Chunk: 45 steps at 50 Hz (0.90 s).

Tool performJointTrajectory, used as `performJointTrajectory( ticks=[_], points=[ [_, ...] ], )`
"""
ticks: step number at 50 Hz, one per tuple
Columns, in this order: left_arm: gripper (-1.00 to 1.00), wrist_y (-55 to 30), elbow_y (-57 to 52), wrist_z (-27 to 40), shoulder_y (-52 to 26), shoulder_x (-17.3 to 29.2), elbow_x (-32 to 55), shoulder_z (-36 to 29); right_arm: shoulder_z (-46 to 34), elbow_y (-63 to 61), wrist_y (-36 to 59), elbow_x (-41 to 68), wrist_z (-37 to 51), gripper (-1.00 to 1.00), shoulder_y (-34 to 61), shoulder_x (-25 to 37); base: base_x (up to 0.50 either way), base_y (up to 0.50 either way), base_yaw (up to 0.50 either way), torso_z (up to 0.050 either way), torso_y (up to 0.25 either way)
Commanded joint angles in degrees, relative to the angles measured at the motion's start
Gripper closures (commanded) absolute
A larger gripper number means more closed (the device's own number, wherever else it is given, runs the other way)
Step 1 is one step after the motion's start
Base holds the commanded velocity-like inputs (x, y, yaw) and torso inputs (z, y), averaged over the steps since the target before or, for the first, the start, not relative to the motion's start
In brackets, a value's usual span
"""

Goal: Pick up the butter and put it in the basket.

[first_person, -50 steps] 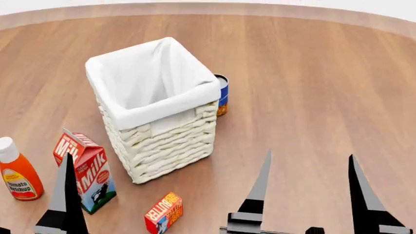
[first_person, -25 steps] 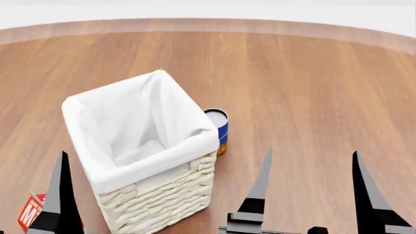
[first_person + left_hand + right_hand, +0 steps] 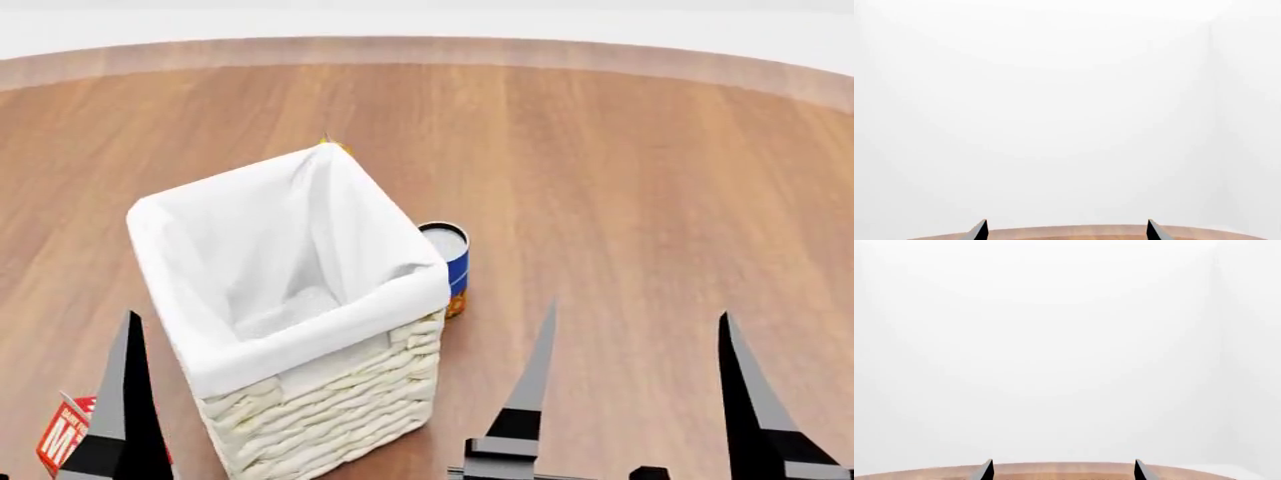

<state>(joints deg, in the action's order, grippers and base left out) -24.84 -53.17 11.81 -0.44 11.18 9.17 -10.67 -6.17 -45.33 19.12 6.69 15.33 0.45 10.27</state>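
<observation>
The basket (image 3: 287, 300) is a tall cream-white wicker basket with a white cloth liner, standing left of centre in the head view. The butter is out of view. My left gripper (image 3: 1066, 231) is open and empty; only one of its fingers (image 3: 127, 400) shows in the head view, to the left of the basket. My right gripper (image 3: 638, 400) is open and empty, to the right of the basket and nearer to me. In the right wrist view the right gripper (image 3: 1062, 471) points at the table's far edge and a white wall.
A blue can (image 3: 451, 262) stands against the basket's far right side. A corner of the red milk carton (image 3: 60, 435) shows at the bottom left. A small yellow tip (image 3: 328, 144) peeks from behind the basket. The wooden table (image 3: 641, 180) curves away at the back.
The head view has shifted, so everything has slid down the picture. The butter, the ketchup bottle and most of the milk carton have left view. Over the last half second nothing moved.
</observation>
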Motion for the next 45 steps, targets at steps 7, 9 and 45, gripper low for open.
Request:
performJointTrajectory(
  ticks=[7,9,45],
  points=[
    [-1.00,0.64,0.36,1.49,-0.28,1.31,1.02,-0.63,-1.91,0.40,1.24,-1.71,1.04,-1.00,0.44,1.24,0.00,0.41,0.00,0.000,0.000],
    [-1.00,0.52,0.15,1.70,-0.31,1.47,1.14,-0.70,-2.00,0.39,1.09,-1.69,1.03,-1.00,0.37,1.40,0.00,0.50,0.00,0.000,0.000],
    [-1.00,0.76,-0.21,4.57,-0.68,3.89,2.54,-1.94,-2.21,-0.82,-6.66,-0.29,2.80,-1.00,-1.20,3.42,0.00,0.26,0.00,0.000,0.000]
  ],
)
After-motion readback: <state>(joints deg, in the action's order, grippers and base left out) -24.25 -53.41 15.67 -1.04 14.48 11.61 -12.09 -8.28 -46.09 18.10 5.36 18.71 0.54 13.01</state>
